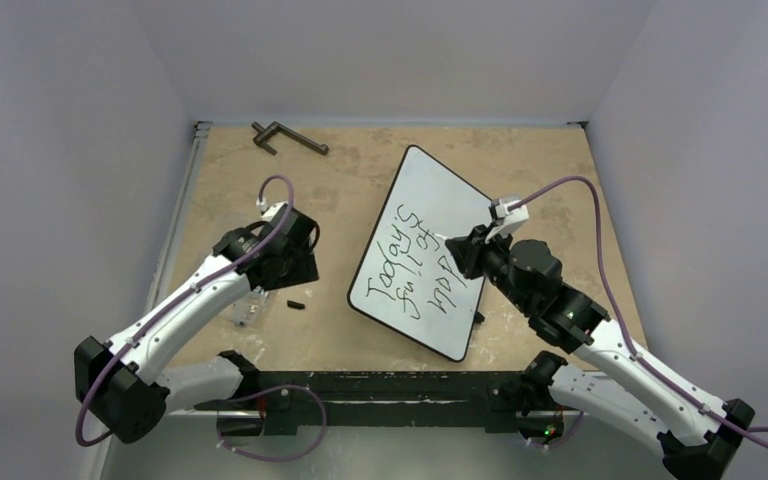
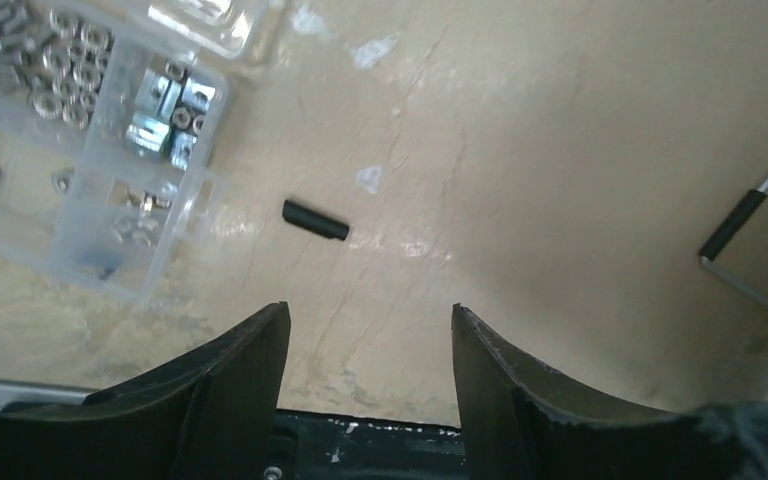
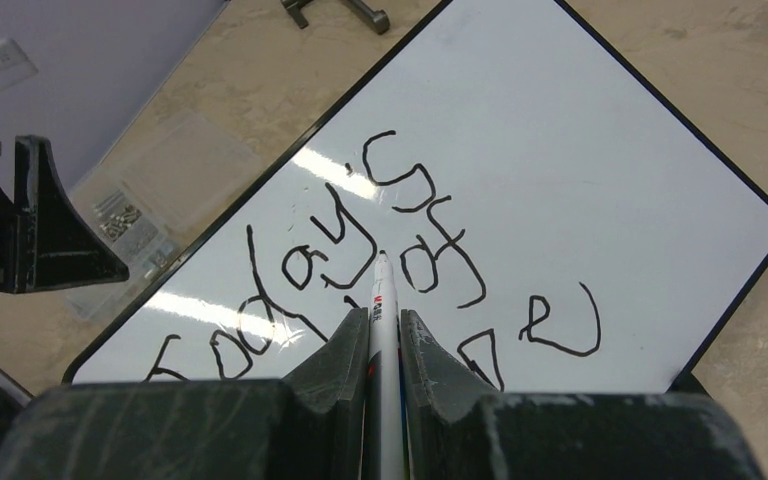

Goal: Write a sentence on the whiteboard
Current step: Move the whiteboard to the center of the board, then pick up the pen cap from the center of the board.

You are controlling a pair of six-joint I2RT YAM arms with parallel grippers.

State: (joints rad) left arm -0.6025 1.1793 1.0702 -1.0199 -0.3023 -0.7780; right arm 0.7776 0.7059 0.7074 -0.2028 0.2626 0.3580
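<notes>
Tan worktop [image 1: 360,165] carries the whiteboard [image 1: 442,195] lying askew right of centre, the sentence [image 1: 412,268] running to a few slanted lines and judged unfinished, with the right claw [image 3: 383,320] clamped on a marker [image 3: 381,285] at the lettering and the left claw [image 2: 367,315] parted, empty.

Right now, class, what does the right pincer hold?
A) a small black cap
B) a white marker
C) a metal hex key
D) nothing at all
B: in the right wrist view the right pincer is shut on a white marker, whose tip points at the whiteboard.
</notes>
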